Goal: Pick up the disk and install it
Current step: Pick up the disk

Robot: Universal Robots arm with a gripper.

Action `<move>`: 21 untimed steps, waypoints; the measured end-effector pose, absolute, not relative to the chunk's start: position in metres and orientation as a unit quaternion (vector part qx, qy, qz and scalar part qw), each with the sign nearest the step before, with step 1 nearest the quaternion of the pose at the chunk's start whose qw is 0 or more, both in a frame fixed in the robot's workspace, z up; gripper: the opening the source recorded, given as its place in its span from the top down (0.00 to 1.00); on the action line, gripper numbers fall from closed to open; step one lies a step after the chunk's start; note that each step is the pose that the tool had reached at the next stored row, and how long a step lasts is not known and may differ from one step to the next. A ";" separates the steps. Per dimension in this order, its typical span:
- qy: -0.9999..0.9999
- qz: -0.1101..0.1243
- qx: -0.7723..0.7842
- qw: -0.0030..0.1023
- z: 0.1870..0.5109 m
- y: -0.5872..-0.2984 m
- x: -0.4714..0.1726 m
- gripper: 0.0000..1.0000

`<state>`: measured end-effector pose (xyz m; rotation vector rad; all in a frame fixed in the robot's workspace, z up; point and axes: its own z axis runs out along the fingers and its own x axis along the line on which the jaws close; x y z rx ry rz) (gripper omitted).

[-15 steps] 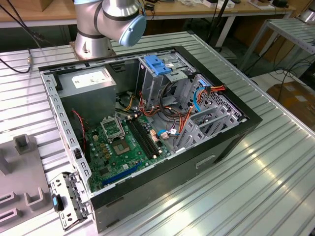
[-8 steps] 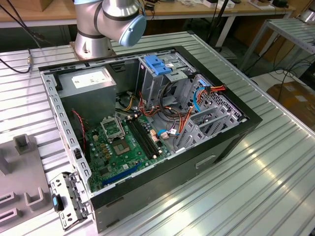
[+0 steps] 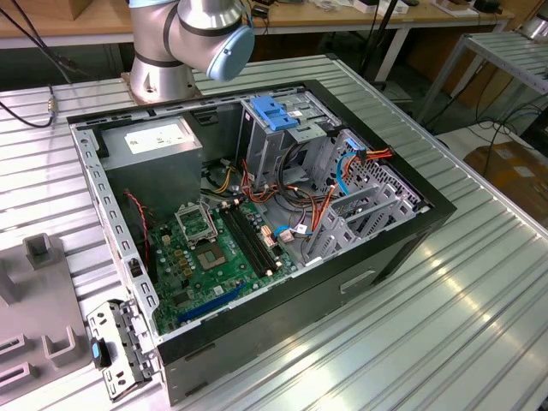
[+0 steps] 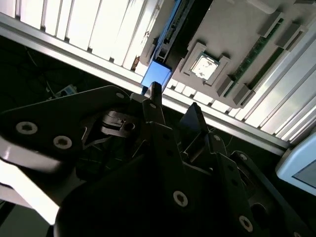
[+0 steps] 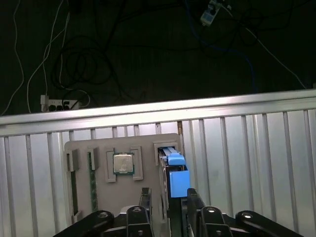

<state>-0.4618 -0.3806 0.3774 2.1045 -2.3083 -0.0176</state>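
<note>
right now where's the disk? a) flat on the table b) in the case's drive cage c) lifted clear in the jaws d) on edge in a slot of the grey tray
d: in the first wrist view the disk stands on edge in a slot of the grey tray, one pocket over from the chip.

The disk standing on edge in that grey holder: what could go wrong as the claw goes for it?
The disk looks nearer one finger of the open gripper than the other, so that finger might land on its blue rail rather than beside it. The other finger could bump the grey holder near the processor chip. Later, loose cables around the drive cage in the exterior view could snag the disk.
</note>
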 end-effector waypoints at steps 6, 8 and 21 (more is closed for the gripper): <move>-0.738 -0.006 0.674 0.009 0.377 -0.380 -0.462 0.58; -0.737 -0.005 0.676 0.008 0.374 -0.380 -0.462 0.58; -0.715 0.002 0.699 0.001 0.358 -0.379 -0.464 0.51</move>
